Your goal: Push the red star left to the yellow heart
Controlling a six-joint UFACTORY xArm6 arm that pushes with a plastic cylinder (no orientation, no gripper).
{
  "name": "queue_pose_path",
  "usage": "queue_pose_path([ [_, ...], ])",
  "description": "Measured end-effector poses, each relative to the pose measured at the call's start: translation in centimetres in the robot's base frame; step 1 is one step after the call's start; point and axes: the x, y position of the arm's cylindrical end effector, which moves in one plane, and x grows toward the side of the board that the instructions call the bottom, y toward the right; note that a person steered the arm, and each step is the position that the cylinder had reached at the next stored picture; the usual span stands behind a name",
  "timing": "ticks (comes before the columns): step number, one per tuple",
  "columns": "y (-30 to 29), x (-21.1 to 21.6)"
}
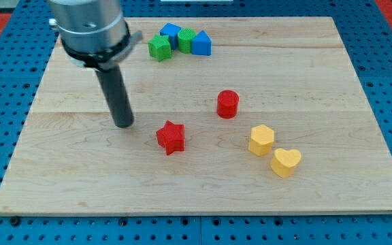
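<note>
The red star [171, 137] lies near the middle of the wooden board [67, 170]. The yellow heart [286, 162] lies toward the view's lower right, well to the right of the star. My tip [123, 124] rests on the board to the left of the red star and slightly above it, a small gap apart from it.
A yellow hexagon [261, 139] sits just up and left of the heart. A red cylinder [228, 104] stands up and right of the star. At the view's top, a green star [159, 47], a blue block [171, 33], a green block [186, 39] and a blue triangle [201, 43] cluster together.
</note>
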Motion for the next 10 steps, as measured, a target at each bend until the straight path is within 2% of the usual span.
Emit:
queue_pose_path([
  [1,-0.7,-0.5],
  [2,-9.1,-2.3],
  [3,-13.7,-2.0],
  [4,-3.0,1.5],
  [5,7.4,2.1],
  [6,11.7,2.1],
  [7,4.5,1.0],
  [8,3.7,-0.4],
  [9,12.2,2.4],
  [10,13.0,5.1],
])
